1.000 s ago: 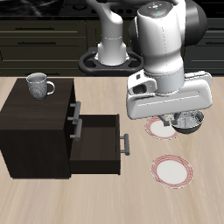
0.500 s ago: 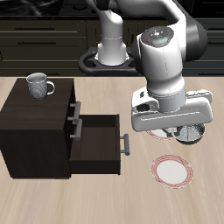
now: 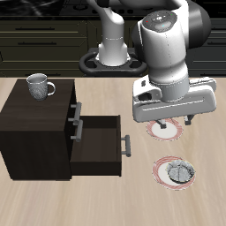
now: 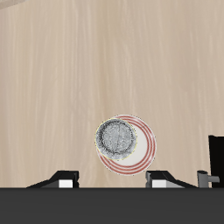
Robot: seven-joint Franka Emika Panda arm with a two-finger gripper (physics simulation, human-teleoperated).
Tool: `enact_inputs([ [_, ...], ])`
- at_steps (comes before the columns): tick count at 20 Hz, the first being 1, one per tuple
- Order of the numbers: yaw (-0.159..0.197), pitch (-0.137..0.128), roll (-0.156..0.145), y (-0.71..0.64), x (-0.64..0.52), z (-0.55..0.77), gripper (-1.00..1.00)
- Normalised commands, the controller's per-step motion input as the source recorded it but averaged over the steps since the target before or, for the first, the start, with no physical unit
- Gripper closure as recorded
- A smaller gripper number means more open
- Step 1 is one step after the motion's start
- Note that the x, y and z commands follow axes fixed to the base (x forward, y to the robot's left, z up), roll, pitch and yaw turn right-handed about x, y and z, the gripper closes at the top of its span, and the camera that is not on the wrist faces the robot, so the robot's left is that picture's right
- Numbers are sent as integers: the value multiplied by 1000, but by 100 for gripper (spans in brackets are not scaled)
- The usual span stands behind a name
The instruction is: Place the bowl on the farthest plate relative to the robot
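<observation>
Exterior view: bowl (image 3: 179, 169) sits on the plate (image 3: 162, 177) nearest the worktop's (image 3: 35, 199) front edge, off-centre on it. Placement looks done; only pulling away seems left. Claw (image 3: 175, 122) hangs above, empty, jaws apart. Bowl is small, grey, speckled inside (image 4: 116, 138); plate's rim is red-striped (image 4: 149, 154).

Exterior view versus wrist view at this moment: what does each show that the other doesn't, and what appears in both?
Only the exterior view shows the grey mug on top of the dark cabinet, a second plate partly hidden under the arm, and the stove at the back.

The wrist view shows more clearly, from straight above, that the bowl sits off-centre on its plate, overlapping one rim.

Both show the bowl resting on the plate nearest the table's front edge, apart from the gripper.
</observation>
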Motion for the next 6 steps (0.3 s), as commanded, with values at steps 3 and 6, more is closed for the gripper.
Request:
enact_inputs([
  [3, 18, -68, -10, -77, -121, 452, -100],
  [6, -7, -29, 9, -36, -115, 260, -100],
])
